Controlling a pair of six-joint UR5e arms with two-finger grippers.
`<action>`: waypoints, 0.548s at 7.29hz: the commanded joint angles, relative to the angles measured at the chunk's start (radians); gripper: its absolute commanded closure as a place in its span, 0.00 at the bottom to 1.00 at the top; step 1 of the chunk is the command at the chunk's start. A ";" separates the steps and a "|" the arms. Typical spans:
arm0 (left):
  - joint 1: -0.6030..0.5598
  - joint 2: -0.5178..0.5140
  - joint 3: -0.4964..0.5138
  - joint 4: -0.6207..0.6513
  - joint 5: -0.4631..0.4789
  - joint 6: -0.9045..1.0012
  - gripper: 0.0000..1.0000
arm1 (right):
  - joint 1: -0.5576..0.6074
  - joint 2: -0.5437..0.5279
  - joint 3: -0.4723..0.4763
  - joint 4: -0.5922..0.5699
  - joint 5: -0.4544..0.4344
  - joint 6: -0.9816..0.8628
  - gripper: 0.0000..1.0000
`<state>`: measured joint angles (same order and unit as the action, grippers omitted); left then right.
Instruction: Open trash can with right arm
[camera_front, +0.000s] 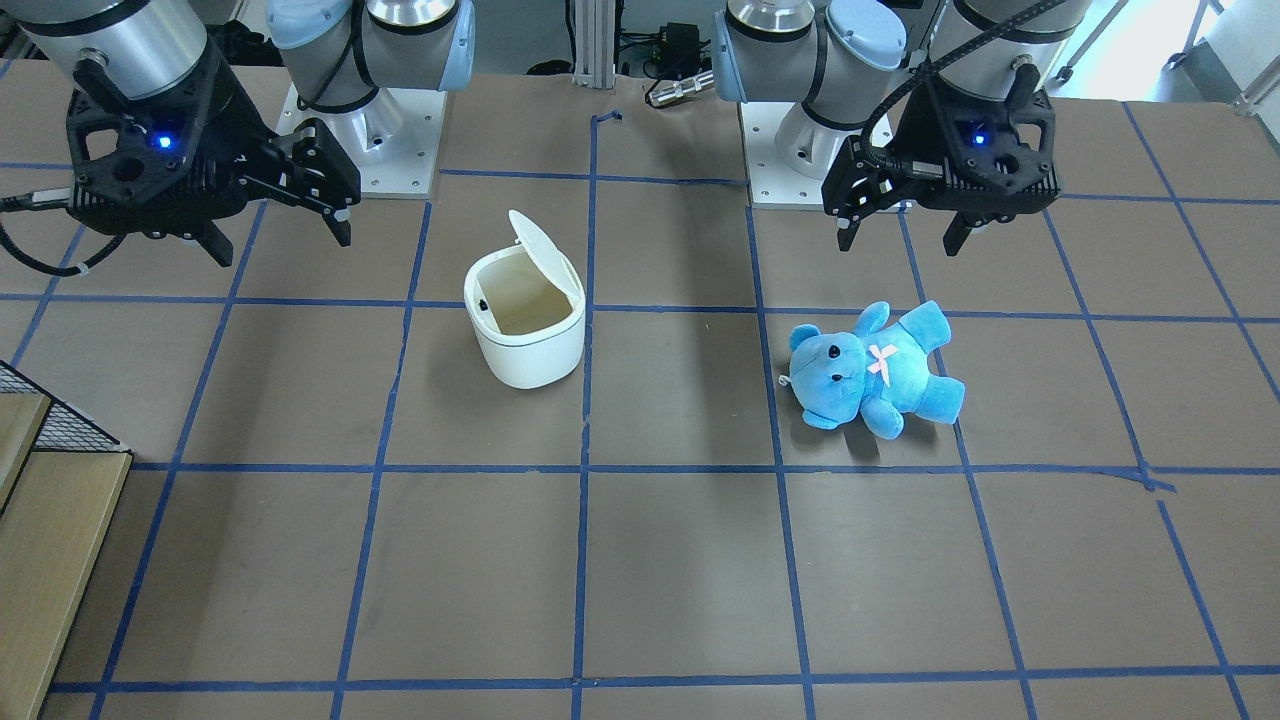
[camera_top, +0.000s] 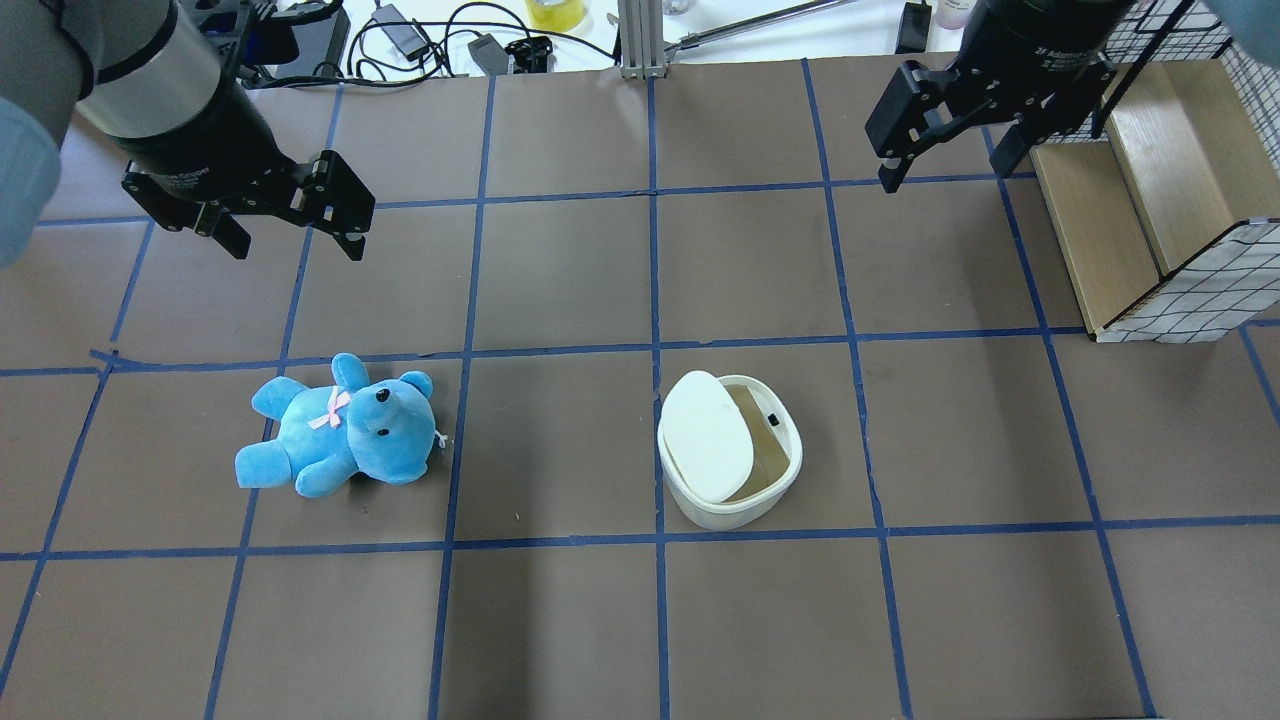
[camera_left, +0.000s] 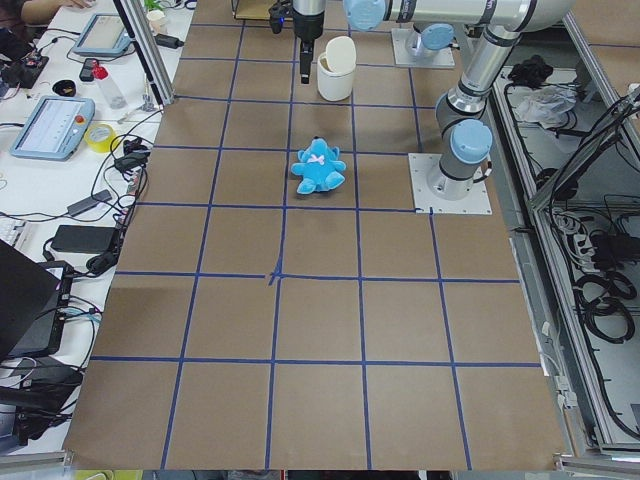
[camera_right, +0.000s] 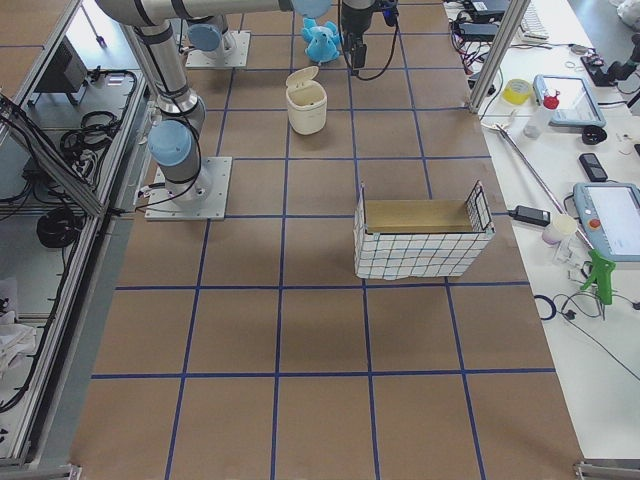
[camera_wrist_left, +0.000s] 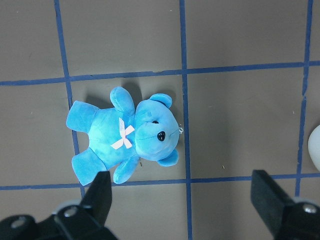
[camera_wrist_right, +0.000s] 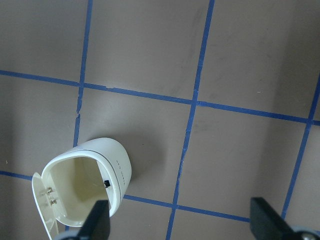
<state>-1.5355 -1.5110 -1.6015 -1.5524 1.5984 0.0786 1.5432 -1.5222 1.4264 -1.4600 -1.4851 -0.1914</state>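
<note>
The white trash can (camera_front: 530, 345) stands right of the table's centre in the overhead view (camera_top: 735, 512). Its flip lid (camera_front: 535, 243) stands raised and the cream inside shows. My right gripper (camera_top: 945, 172) hangs open and empty, high above the table and well beyond the can, toward the far right. In the front view it (camera_front: 280, 235) is at the upper left. The right wrist view shows the can (camera_wrist_right: 112, 162) at lower left, off to the side of the open fingers (camera_wrist_right: 97, 222). My left gripper (camera_top: 295, 245) is open and empty above the blue teddy (camera_top: 340, 430).
A wire-mesh basket with wooden boards (camera_top: 1150, 200) stands at the table's far right, just beside my right gripper. The teddy (camera_front: 870, 365) lies on its back on the left half. Both arm bases (camera_front: 370, 140) sit at the robot's edge of the table.
</note>
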 joint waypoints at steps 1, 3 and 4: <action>0.000 0.000 0.000 0.000 0.000 0.000 0.00 | -0.002 -0.003 0.000 -0.003 -0.070 0.016 0.00; 0.000 0.000 0.000 0.000 0.000 0.000 0.00 | -0.003 -0.003 0.000 -0.006 -0.072 0.102 0.00; 0.000 0.000 0.000 0.000 0.000 0.001 0.00 | -0.003 -0.004 0.000 -0.006 -0.073 0.110 0.00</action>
<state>-1.5355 -1.5109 -1.6015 -1.5524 1.5984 0.0785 1.5405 -1.5253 1.4266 -1.4656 -1.5545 -0.1009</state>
